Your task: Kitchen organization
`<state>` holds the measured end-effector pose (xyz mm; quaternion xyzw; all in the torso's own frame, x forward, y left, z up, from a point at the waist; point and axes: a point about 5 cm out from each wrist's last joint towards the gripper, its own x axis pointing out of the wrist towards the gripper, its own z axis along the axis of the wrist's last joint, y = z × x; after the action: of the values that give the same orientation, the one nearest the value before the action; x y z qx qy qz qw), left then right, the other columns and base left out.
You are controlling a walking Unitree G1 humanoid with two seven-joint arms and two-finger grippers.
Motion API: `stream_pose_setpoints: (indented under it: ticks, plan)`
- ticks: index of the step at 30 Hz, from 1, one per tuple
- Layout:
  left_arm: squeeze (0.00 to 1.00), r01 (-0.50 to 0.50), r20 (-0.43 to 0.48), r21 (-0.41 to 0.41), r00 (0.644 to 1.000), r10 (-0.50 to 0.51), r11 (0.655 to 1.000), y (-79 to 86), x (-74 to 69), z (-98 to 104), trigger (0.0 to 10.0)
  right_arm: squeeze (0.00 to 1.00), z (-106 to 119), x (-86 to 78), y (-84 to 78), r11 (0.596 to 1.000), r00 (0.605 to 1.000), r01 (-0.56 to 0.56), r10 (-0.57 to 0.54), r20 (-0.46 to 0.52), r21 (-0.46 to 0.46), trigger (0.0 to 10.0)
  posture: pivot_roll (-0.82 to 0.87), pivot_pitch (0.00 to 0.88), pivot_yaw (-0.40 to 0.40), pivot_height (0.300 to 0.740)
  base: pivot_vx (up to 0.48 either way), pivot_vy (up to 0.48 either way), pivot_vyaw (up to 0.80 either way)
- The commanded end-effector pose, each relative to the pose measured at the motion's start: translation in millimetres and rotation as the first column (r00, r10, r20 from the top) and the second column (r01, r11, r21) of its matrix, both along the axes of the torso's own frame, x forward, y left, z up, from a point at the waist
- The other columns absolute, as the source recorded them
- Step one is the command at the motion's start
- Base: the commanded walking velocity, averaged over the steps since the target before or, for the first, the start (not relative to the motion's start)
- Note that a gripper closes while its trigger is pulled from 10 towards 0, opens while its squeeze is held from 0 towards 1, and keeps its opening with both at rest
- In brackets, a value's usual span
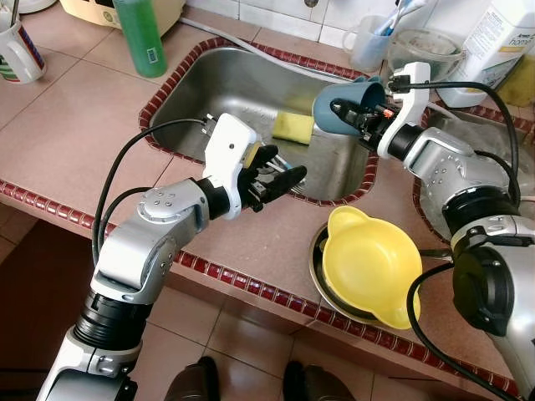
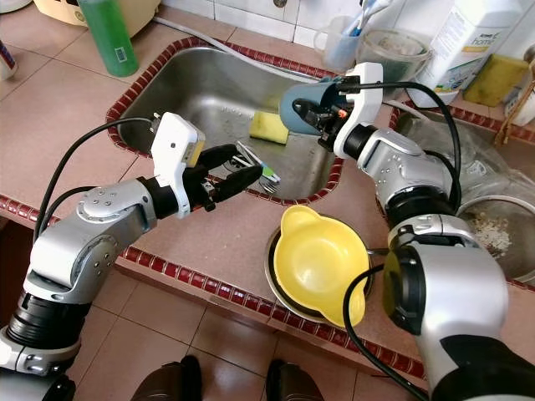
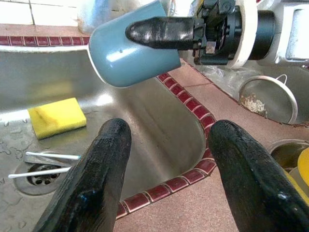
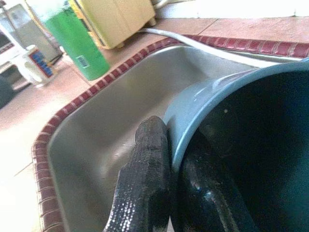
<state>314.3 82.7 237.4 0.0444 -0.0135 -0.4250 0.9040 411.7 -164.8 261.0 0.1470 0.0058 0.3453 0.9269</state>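
My right gripper point(image 1: 341, 107) is shut on the rim of a blue cup point(image 1: 333, 110), one finger inside and one outside its wall point(image 4: 145, 179). The cup lies tilted on its side in the air above the back right corner of the steel sink point(image 1: 221, 83). My left gripper point(image 1: 282, 165) stands open over the sink's front edge, below and in front of the cup, with nothing between its fingers point(image 3: 96, 179). In the sink lie a yellow sponge point(image 1: 292, 127) and some cutlery point(image 2: 261, 170) near the drain.
A yellow bowl point(image 1: 368, 263) rests in a metal bowl at the counter's front edge. A green bottle point(image 1: 138, 33) and a mug point(image 1: 17, 52) stand at the back left. A clear cup point(image 1: 370, 40), a glass bowl point(image 1: 422, 50) and a white bottle point(image 1: 493, 38) stand behind the second basin point(image 2: 493, 225).
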Motion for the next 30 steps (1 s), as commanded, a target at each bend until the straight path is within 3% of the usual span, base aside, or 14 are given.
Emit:
stream_pose_setpoints:
  ticks: [1, 7, 8, 9, 10, 30]
  plan:
    - [0.00, 0.032, 0.019, 0.000, 0.999, -0.032, 0.999, -4.2, -4.7, 4.7, 10.0, 0.00, 6.7, -0.1, -1.5, 1.000, 1.000, -0.018, 0.017, 0.006, 0.026, 10.0, -0.07, 0.323, -0.067, 0.740, 0.000, 0.000, 0.00]
    - [0.00, 0.032, 0.018, -0.001, 0.999, -0.032, 1.000, -4.6, -5.2, 4.9, 10.0, 0.00, 1.1, -0.7, -2.0, 0.999, 0.999, -0.021, 0.022, -0.029, 0.030, 10.0, -0.07, 0.321, -0.066, 0.740, 0.000, 0.000, 0.00]
    - [0.00, 0.033, 0.019, -0.004, 0.999, -0.032, 0.999, -4.9, -5.4, 5.5, 10.0, 0.05, -3.0, -0.9, -1.5, 0.999, 0.999, -0.020, 0.021, -0.045, 0.042, 10.0, -0.07, 0.322, -0.066, 0.740, 0.000, 0.000, 0.00]
    - [0.00, 0.032, 0.019, -0.005, 0.999, -0.032, 0.999, -5.0, -5.2, 5.7, 10.0, 0.63, -5.5, -1.3, -0.7, 0.999, 0.998, -0.024, 0.026, -0.049, 0.041, 10.0, -0.07, 0.321, -0.066, 0.740, 0.000, 0.000, 0.00]
    - [0.00, 0.032, 0.020, -0.005, 0.999, -0.032, 0.999, -5.2, -5.0, 5.9, 10.0, 1.00, -7.3, -1.7, 0.0, 0.999, 0.998, -0.032, 0.035, -0.053, 0.041, 10.0, -0.07, 0.322, -0.066, 0.740, 0.000, 0.000, 0.00]
    - [0.00, 0.017, 0.027, 0.001, 0.999, -0.017, 1.000, -2.6, 0.4, 8.2, 10.0, 1.00, -7.2, -1.7, 7.4, 0.994, 0.993, -0.060, 0.068, -0.099, 0.087, 10.0, -0.07, 0.320, -0.057, 0.740, 0.000, 0.000, 0.00]
